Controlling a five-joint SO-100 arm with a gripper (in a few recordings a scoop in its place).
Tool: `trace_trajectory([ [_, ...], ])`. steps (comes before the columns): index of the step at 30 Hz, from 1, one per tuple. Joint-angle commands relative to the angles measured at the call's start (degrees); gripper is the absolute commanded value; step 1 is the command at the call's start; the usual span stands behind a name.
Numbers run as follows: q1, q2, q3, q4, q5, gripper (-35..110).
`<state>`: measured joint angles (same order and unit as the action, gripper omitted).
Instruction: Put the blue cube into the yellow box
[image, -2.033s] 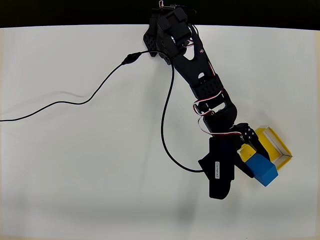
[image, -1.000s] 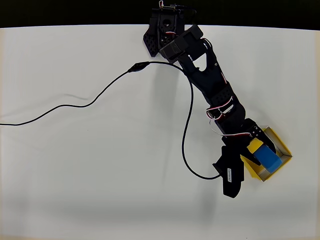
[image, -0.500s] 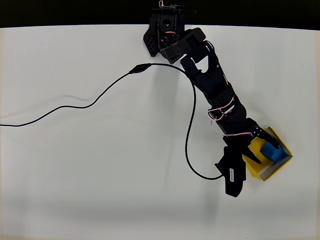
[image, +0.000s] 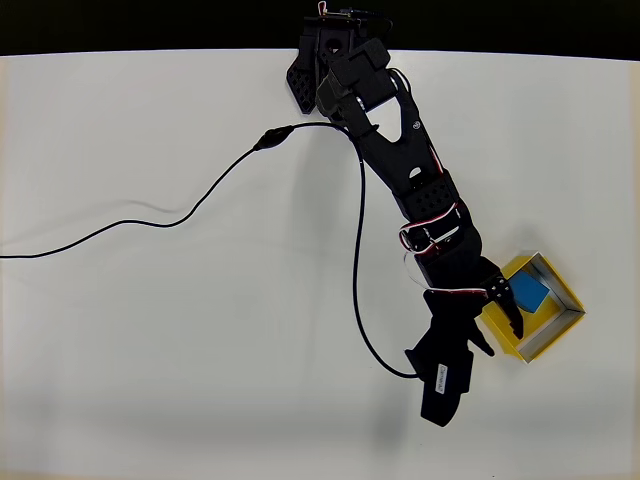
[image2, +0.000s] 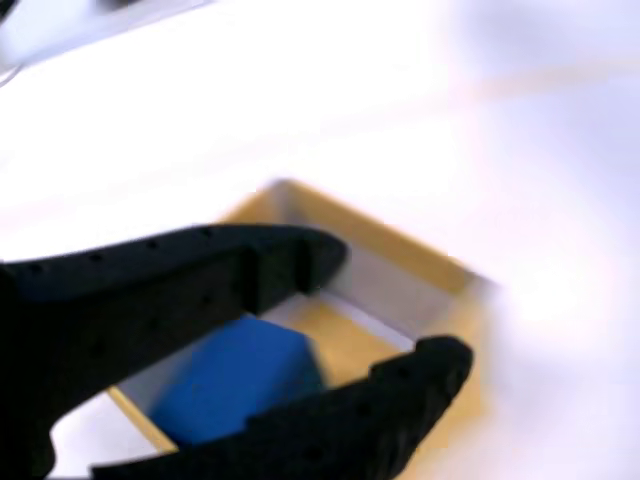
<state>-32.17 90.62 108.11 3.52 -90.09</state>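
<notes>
- Blue cube (image: 528, 291) inside the yellow box (image: 562, 296), near the box's top corner in the overhead view, on the yellow floor.
- In the wrist view, same cube (image2: 235, 378) seen behind two black fingers (image2: 180, 270), touching neither; box (image2: 400, 262) a little blurred.
- Hand (image: 503, 308) spread apart, holding nothing, fingertips over the box's left rim in the overhead view.
- Black arm (image: 400, 170) reaching from the far edge of the white tabletop (image: 150, 350) down toward the box at lower right.
- Black cable (image: 200, 195) lying in curves across the tabletop, from the left edge to the arm.
</notes>
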Motion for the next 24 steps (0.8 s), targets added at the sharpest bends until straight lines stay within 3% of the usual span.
trace_trajectory([
  [1,8.61,14.94,-1.23,5.36,-0.09,11],
  [11,26.37,31.03,25.84,5.54,-2.90,3],
  [24,31.29,58.97,51.59,20.30,0.35,0],
])
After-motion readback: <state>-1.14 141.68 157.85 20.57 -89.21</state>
